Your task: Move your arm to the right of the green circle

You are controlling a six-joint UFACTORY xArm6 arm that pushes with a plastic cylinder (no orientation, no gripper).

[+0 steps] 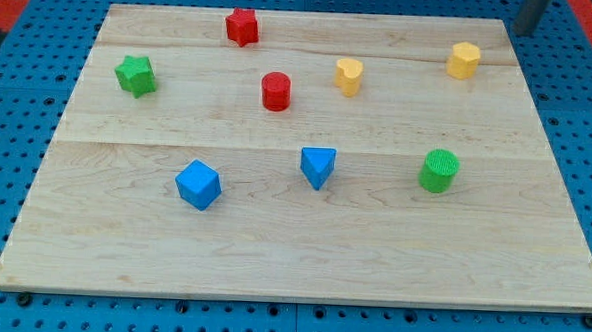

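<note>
The green circle [439, 170] is a short green cylinder on the wooden board [302, 256], right of centre. My tip [519, 32] shows at the view's top right, at the board's far corner. It is well above and to the right of the green circle and touches no block. The nearest block to it is a yellow block [464, 60], to its lower left.
Also on the board: a second yellow block [348, 76], a red cylinder [275, 91], a red star [241, 26], a green star [136, 75], a blue cube [197, 185] and a blue triangular block [318, 167]. A blue pegboard [5, 173] surrounds the board.
</note>
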